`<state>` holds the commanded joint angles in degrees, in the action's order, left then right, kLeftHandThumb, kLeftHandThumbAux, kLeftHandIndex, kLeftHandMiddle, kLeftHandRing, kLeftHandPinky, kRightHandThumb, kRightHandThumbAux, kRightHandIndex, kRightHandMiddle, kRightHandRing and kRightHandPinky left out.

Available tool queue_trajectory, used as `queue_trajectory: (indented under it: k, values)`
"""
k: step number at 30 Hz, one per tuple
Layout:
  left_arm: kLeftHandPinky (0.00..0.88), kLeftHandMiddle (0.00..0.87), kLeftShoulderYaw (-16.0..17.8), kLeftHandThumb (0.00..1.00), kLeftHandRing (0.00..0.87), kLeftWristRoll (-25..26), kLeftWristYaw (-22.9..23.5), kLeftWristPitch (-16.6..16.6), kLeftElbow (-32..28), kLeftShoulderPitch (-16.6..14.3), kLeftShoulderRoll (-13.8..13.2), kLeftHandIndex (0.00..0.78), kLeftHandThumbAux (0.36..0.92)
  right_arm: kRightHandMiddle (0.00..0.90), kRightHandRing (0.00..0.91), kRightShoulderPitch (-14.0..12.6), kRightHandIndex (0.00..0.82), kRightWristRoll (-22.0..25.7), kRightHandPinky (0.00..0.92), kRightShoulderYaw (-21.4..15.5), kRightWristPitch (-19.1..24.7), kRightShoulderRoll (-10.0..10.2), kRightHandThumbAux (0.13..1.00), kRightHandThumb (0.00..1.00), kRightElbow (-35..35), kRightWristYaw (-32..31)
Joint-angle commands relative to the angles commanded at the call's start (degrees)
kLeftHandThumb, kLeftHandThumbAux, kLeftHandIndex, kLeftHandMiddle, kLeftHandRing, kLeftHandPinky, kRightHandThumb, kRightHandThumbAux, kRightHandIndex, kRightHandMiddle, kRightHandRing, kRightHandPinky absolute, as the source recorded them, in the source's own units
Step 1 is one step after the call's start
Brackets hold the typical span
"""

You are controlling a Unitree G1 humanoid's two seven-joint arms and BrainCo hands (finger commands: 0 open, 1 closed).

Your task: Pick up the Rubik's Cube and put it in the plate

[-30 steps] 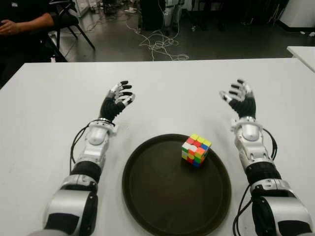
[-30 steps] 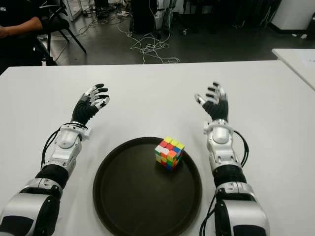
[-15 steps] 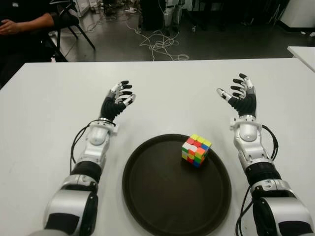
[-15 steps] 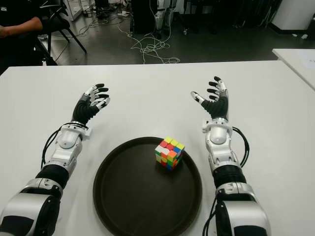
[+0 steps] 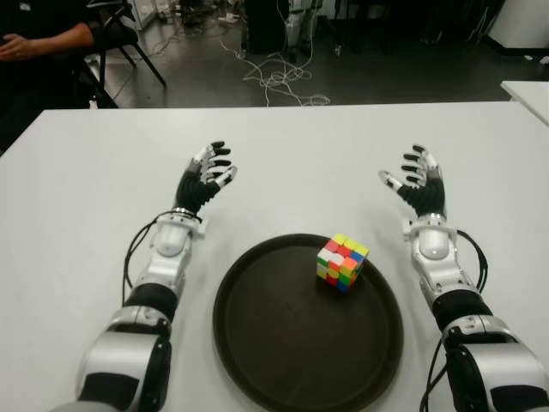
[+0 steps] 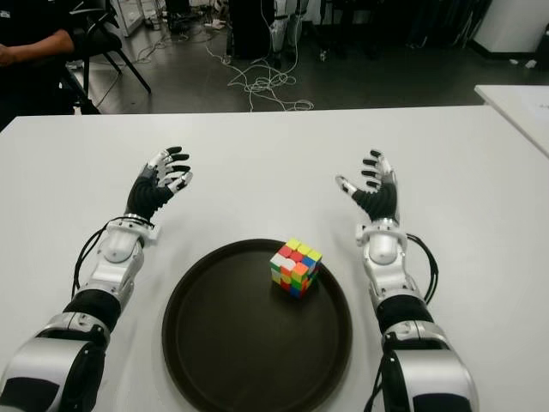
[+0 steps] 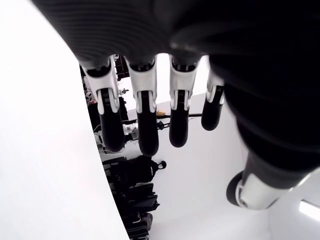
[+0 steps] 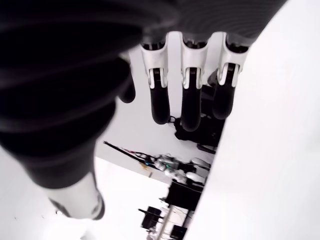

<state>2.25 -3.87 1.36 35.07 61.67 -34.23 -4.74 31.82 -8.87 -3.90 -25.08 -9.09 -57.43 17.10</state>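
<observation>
The Rubik's Cube (image 5: 341, 262) lies inside the round dark plate (image 5: 274, 343), close to its far right rim, with a mixed-colour face up. My right hand (image 5: 415, 182) is raised over the white table to the right of the plate and beyond it, fingers spread and holding nothing. On the other side, my left hand (image 5: 206, 174) shows left of the plate and farther back, also open and empty. Both wrist views show only extended fingers (image 8: 191, 95) with nothing in them.
The white table (image 5: 300, 154) stretches around the plate. A second white table corner (image 5: 527, 93) shows at the far right. A person's arm (image 5: 39, 39) and a chair are beyond the table's far left, with cables on the floor behind.
My right hand has drawn back a little toward me and lowered, staying open. The cube, the plate and the left hand have not moved.
</observation>
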Motion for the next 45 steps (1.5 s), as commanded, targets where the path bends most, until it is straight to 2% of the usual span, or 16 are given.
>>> queue_trajectory:
  k: [6,11,16,32,41,45]
  values:
    - [0.259,0.209,0.7,0.113,0.229,0.9,0.3,-0.7,1.0,-0.5,0.1,0.173,0.659,0.257,0.246,-0.3,0.167,-1.8,0.242,1.6,-1.8,-0.8,0.761,0.158,-1.1,0.4]
    - [0.254,0.227,1.5,0.132,0.233,1.5,0.3,-0.8,2.5,-1.4,0.2,0.187,0.684,0.248,0.245,0.3,0.156,-3.6,0.251,2.9,-3.6,-2.1,0.758,0.155,-3.7,1.2]
    - [0.253,0.225,2.2,0.149,0.231,2.2,0.5,-1.1,3.9,-2.2,0.1,0.181,0.694,0.240,0.246,1.1,0.157,-4.6,0.257,3.7,-5.2,-2.6,0.760,0.162,-5.8,2.2]
    - [0.256,0.226,2.8,0.129,0.230,1.5,0.0,-0.9,6.8,-3.7,-0.7,0.182,0.671,0.236,0.246,2.4,0.174,-5.4,0.274,4.6,-7.0,-2.5,0.768,0.221,-9.8,4.3]
    - [0.245,0.225,3.8,0.144,0.225,2.3,1.3,-1.3,6.8,-3.6,-1.0,0.179,0.700,0.235,0.246,2.3,0.187,-6.5,0.263,5.5,-7.2,-2.5,0.773,0.222,-10.0,6.5]
    - [0.240,0.227,4.1,0.136,0.223,2.2,0.6,-1.0,6.7,-3.3,-1.2,0.179,0.694,0.233,0.246,2.1,0.187,-7.2,0.263,6.2,-7.9,-2.7,0.775,0.225,-9.9,7.1]
